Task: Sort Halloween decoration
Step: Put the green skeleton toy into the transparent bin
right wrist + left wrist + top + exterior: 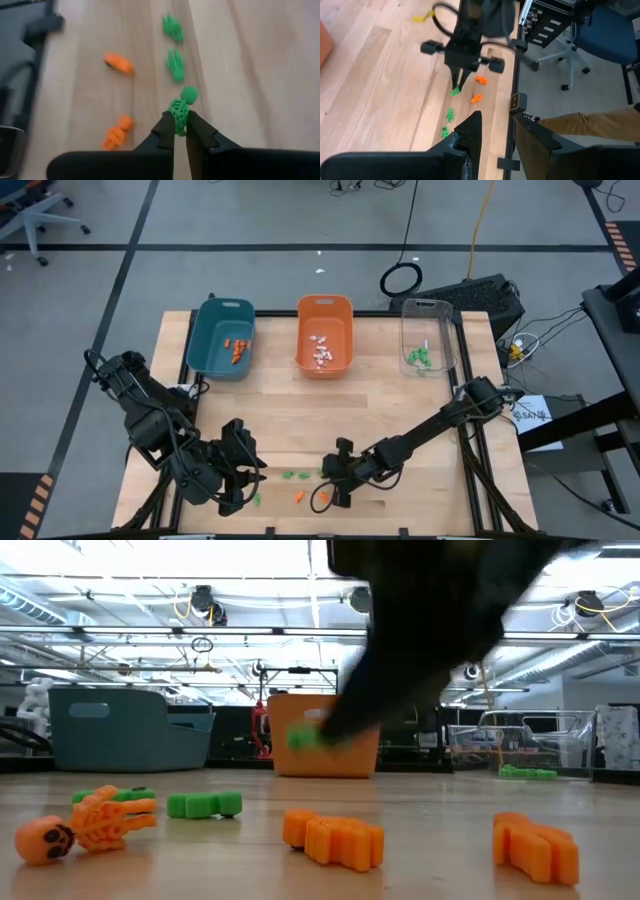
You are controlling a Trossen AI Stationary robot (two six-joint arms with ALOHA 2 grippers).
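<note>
1. Looking straight down, I see a pale wooden counter [400, 410] with three bins along its far edge: a teal bin [205, 340] holding orange trinkets, an orange bin [325, 315] holding white ones, and a clear bin [428, 315] holding green ones.
2. My right gripper [180, 131] is low over the near part of the counter, near its middle, its jaws pressed together on a green skeleton trinket [181, 106]; the body is pinched between the tips and the round head sticks out beyond them.
3. Just past that pinched figure, two more green trinkets [175, 64] lie in a row on the wood.
4. Off to one side of them lie an orange trinket [119, 63] and an orange skeleton [116, 134], each apart from the green row.
5. From counter height, I see an orange skeleton with a pumpkin head [85, 825] lying flat at the near left, a green piece [205, 804] just behind it, and two ridged orange pieces [335, 837] further right.
6. My left gripper [240, 475] waits near the counter's front left, beside another green trinket [255, 500]; its jaws are partly open.
</note>
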